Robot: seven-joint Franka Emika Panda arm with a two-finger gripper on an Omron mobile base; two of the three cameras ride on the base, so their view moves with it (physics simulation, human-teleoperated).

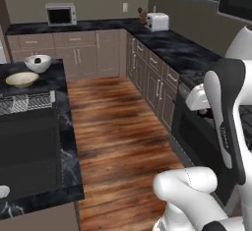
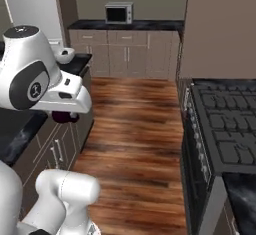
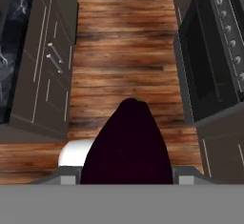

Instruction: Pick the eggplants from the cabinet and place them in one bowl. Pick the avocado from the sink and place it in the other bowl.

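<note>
A dark purple eggplant point(image 3: 127, 147) sits between the fingers of my gripper point(image 3: 127, 180), which is shut on it and carries it above the wooden floor. From the left base view the gripper point(image 1: 203, 102) hangs in front of the right-hand counter, with a bit of the eggplant point(image 1: 209, 112) under it. In the right base view the eggplant point(image 2: 62, 117) pokes out below the hand. On the island stand a white bowl point(image 1: 38, 63) with a small dark thing in it and a tan bowl point(image 1: 21, 79). The sink point(image 1: 29, 146) lies in front of them; the avocado is hidden.
The floor point(image 1: 118, 127) runs between the island on the left and a row of cabinets point(image 1: 152, 77) and the stove point(image 2: 225, 124) on the right. A microwave point(image 1: 61, 14) stands on the back counter and a toaster on the right-hand counter.
</note>
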